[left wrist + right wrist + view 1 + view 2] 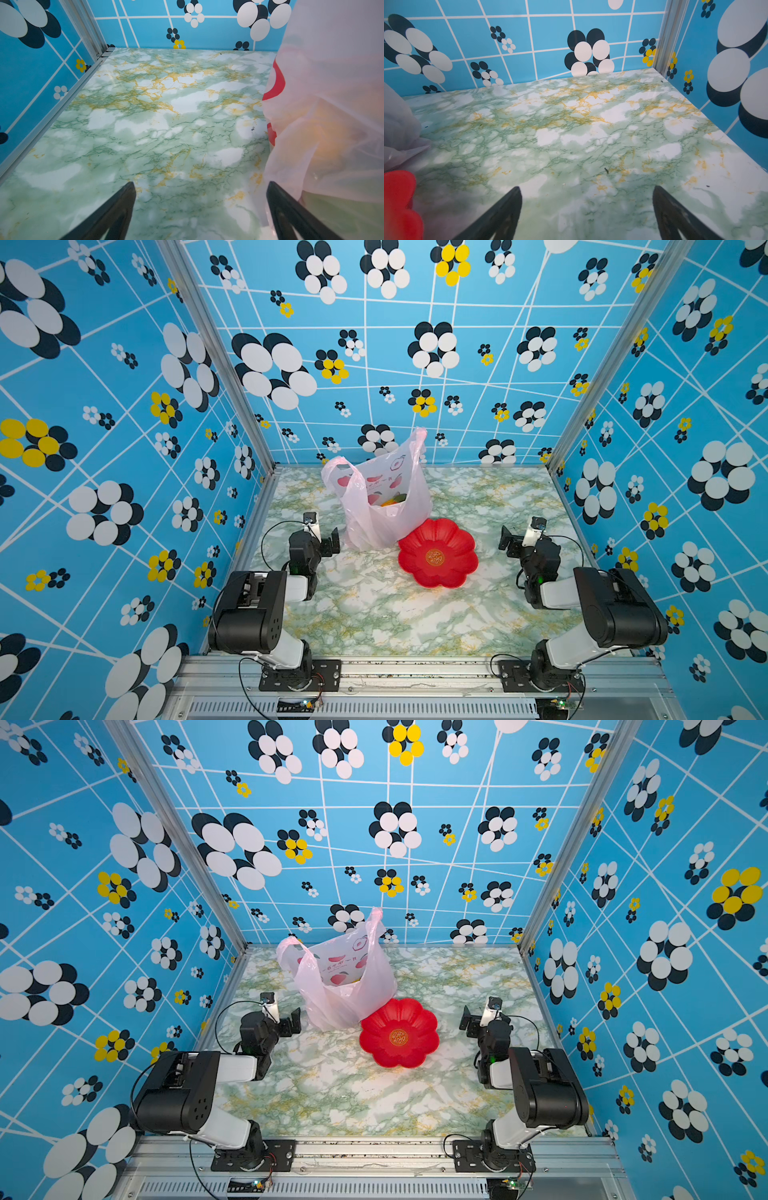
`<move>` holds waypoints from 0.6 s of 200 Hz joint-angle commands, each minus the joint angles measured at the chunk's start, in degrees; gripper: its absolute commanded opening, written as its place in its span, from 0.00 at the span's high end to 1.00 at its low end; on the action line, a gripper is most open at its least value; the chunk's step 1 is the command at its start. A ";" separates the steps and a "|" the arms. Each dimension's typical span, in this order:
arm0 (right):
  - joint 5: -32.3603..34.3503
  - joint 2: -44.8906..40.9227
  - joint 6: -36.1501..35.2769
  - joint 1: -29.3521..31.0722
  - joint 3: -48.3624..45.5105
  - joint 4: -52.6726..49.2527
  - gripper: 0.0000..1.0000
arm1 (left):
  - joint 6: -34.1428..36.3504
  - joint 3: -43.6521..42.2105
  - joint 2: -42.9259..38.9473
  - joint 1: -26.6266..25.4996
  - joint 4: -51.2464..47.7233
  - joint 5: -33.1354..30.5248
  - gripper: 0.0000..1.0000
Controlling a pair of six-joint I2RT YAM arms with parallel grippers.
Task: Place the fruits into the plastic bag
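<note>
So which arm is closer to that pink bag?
Left. The left end effector sits open right beside the plastic bag. The right end effector is farther away, on the far side of the red dish.

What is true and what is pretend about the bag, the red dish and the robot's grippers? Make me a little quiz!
1. The red dish is empty. True.
2. Fruit lies outside the plastic bag. False: the fruits that show are inside it.
3. The left gripper holds the bag. False: it is open and empty, beside the bag.
4. The right gripper is open and empty. True.
5. The bag lies flat. False: it stands up, handles raised.
</note>
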 commanded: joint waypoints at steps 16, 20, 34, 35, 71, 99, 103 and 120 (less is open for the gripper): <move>-1.56 -0.92 -0.54 -0.33 3.78 -8.58 0.00 | 0.86 1.12 0.36 -0.32 0.00 -0.59 0.01; -1.56 -0.84 -0.56 -0.34 3.77 -8.54 0.01 | 0.86 1.15 0.37 -0.33 0.00 -0.60 0.01; -1.38 -0.93 -0.62 -0.18 3.89 -8.81 0.01 | 0.86 1.20 0.35 -0.33 0.00 -0.60 0.01; -1.34 -0.92 -0.59 -0.18 3.92 -8.85 0.01 | 0.86 1.20 0.35 -0.32 0.00 -0.64 0.01; 0.39 -1.04 -1.17 0.74 4.56 -10.13 0.01 | 0.86 1.17 0.35 -0.36 -0.01 -0.60 0.01; 0.91 -1.01 -1.28 1.05 4.48 -10.06 0.01 | 0.86 1.13 0.35 -0.37 -0.03 -0.60 0.01; 0.84 -1.01 -1.33 1.05 4.51 -10.01 0.01 | 0.82 1.17 0.35 -0.37 0.00 -0.59 0.01; 0.86 -1.03 -1.30 1.06 4.48 -10.04 0.01 | 0.86 1.13 0.34 -0.32 0.04 -0.59 0.01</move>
